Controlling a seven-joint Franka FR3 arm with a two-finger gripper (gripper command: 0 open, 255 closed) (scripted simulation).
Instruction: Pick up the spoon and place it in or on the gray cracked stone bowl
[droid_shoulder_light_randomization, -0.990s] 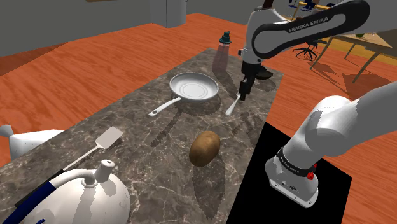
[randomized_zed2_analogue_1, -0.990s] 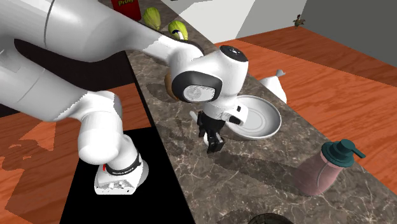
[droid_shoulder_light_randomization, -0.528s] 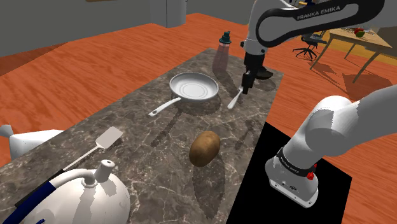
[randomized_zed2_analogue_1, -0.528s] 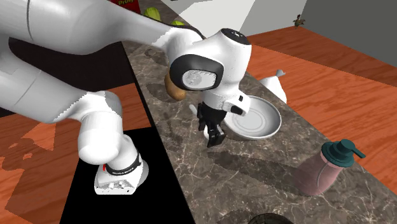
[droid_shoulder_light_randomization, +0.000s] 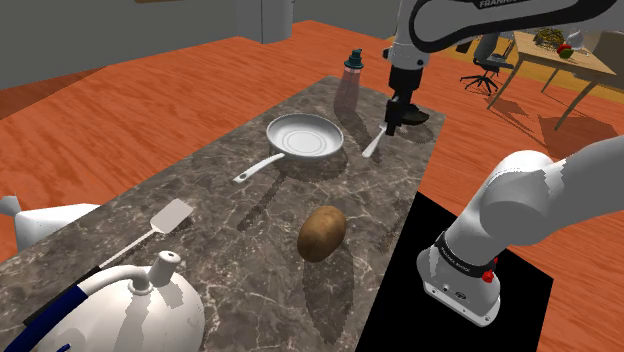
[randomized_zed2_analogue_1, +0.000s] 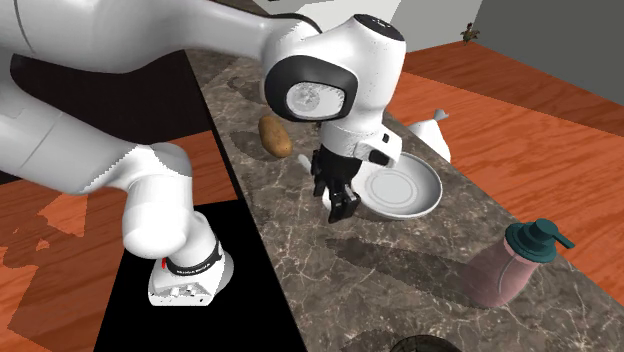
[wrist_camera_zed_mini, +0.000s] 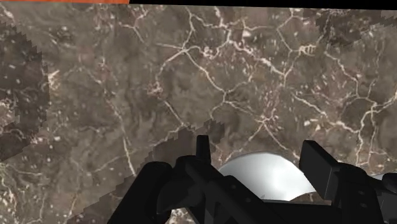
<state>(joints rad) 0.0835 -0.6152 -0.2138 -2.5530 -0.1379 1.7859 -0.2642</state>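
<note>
Holds the spoon (droid_shoulder_light_randomization: 374, 146) in the black gripper (droid_shoulder_light_randomization: 393, 120), fingers clamped on the scoop end; hangs it on a slant toward 7 o'clock in the shoulder view, handle end lowest, up off the marble counter (droid_shoulder_light_randomization: 230, 215) by the look of it; sits near the pan (droid_shoulder_light_randomization: 305, 136), at about 3 o'clock from it, and at 5 o'clock from the soap bottle (droid_shoulder_light_randomization: 350, 72); keeps well apart from the potato (droid_shoulder_light_randomization: 322, 233), far down at 7 o'clock; shows up in the wrist view as a pale round scoop between the two fingers. Looks light, thin and stiff; looks smooth and shiny too, so likely to slip or swing in a pinch this close to the tip; probably safer held with the flat sides of the handle against the pads, and nearer the middle; not likely to break, but likely to bounce and clatter if dropped from high up; best lowered close over the bowl before letting go. Shows a dark round rim (randomized_zed2_analogue_1: 405, 343) in the second exterior view, at 7 o'clock from the soap bottle; may be the stone bowl; cannot tell for sure.
</note>
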